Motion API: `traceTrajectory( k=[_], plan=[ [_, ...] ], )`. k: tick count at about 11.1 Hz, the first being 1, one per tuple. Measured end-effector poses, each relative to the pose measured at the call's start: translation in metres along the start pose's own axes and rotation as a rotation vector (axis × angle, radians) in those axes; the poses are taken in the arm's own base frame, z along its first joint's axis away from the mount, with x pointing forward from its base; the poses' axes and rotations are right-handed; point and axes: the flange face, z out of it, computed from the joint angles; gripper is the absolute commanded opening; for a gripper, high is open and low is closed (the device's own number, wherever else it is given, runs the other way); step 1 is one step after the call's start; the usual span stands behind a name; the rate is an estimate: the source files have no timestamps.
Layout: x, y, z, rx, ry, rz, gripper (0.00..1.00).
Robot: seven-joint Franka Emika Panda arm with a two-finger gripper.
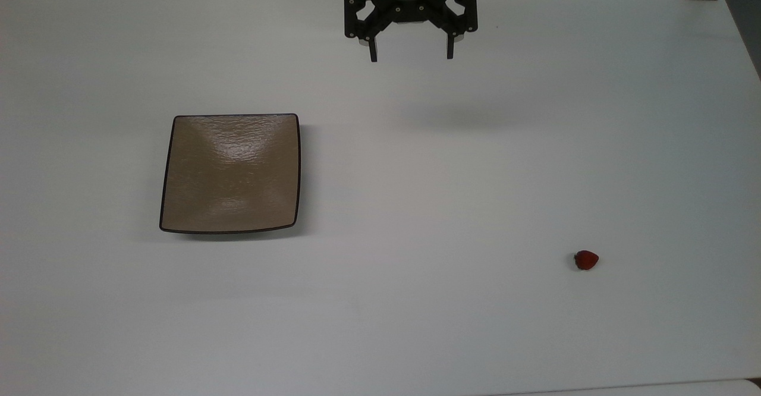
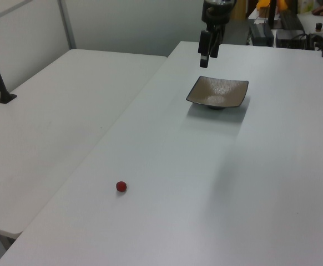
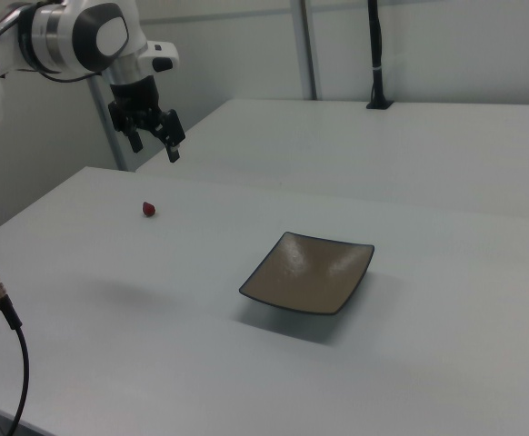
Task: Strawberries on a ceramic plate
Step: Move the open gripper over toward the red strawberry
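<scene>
**Gripper aloft, strawberry on tabletop**

Gripper (image 1: 411, 57) hangs above the white tabletop (image 1: 416, 182) near the top view's upper edge — jaws spread wide, nothing between them. Strawberry (image 1: 586, 260) lies on the tabletop at the top view's lower right, well apart from the ceramic plate (image 1: 230, 173) — plate bare, at the top view's left.

place: lab | evidence: white tables (image 2: 67, 105); robot arm (image 3: 64, 36); cables (image 3: 14, 363)
</scene>
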Motion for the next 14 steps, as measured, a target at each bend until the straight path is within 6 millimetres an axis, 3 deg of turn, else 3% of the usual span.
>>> traceTrajectory(
  k=[5,8,14],
  plan=[
    [0.006,-0.014,0.01,0.008,0.024,-0.018,1.0],
    [0.009,-0.061,0.031,0.033,0.073,-0.057,1.0],
    [0.03,-0.148,0.114,0.096,0.181,-0.081,1.0]
  ],
)
